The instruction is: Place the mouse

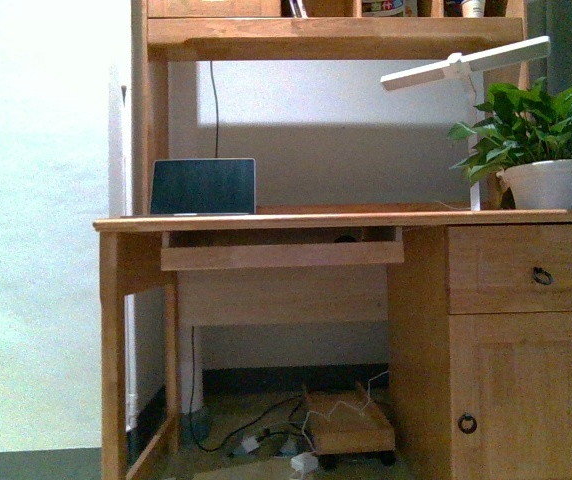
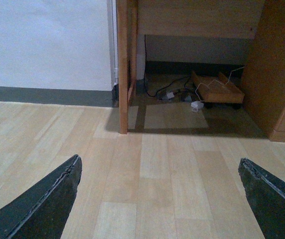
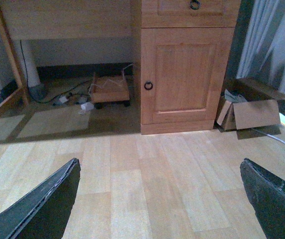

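The left jaws are held wide apart over the floor [image 2: 152, 149] before the table [image 1: 316, 220], with nothing gripped. On the table's left part a laptop [image 1: 203, 187] is stood open. A small dark shape, taken for the mouse [image 1: 344, 238], is glimpsed on the tray [image 1: 281, 253] under the table top, too hidden to be sure. At the table's right end a lamp [image 1: 466, 65] and a plant [image 1: 536, 130] are seen. The right jaws are likewise spread wide and empty.

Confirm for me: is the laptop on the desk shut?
No, the laptop stands open on the desk, its dark screen upright.
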